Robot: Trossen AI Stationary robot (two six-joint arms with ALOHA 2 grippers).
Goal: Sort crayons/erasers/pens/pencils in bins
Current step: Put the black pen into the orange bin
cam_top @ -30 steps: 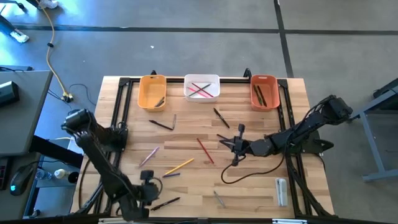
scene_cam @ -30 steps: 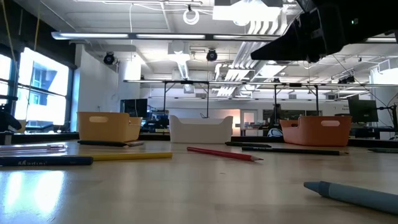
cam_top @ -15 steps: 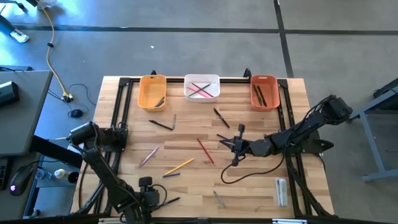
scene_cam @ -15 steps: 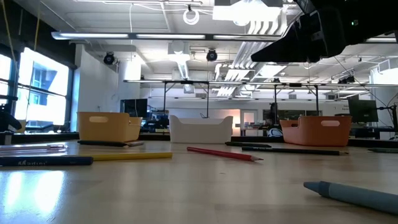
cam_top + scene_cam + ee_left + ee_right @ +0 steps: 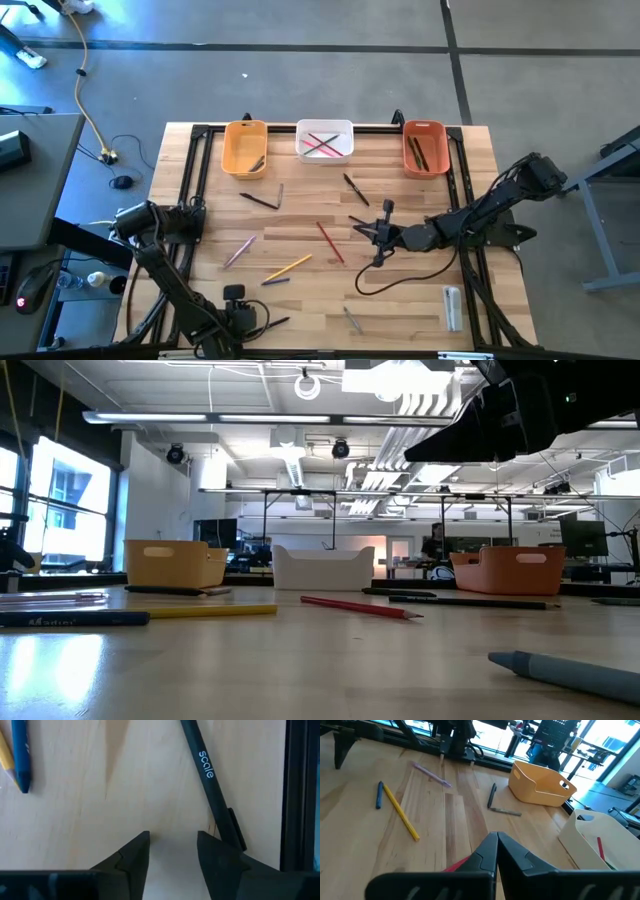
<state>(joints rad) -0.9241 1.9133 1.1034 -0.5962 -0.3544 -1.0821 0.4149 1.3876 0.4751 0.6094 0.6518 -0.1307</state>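
The left pincer [image 5: 172, 851] sits low over the tabletop [image 5: 420, 300] at its near edge, fingers parted and holding nothing. A black pen [image 5: 210, 782] lies just beside one finger, outside the gap, close to the dark frame rail [image 5: 300, 795].

Risk 1: closing from this pose catches only air, or the finger nudges the pen and rolls it against the rail, where it is harder to grasp. Cause: the gap is offset from the pen's axis.

Risk 2: descending without re-centring may pin the pen's clip under a fingertip.

The right pincer [image 5: 496, 851] hovers mid-tabletop with fingers pressed together; a red sliver shows below them, possibly a pencil, though the view is too partial to confirm.

Pens and pencils [image 5: 288, 266] lie scattered across the tabletop. The three bins [image 5: 325, 128] stand along the far edge, well apart from the left pincer. Risk 3: a long carry with a marginal grip may drop the pen.
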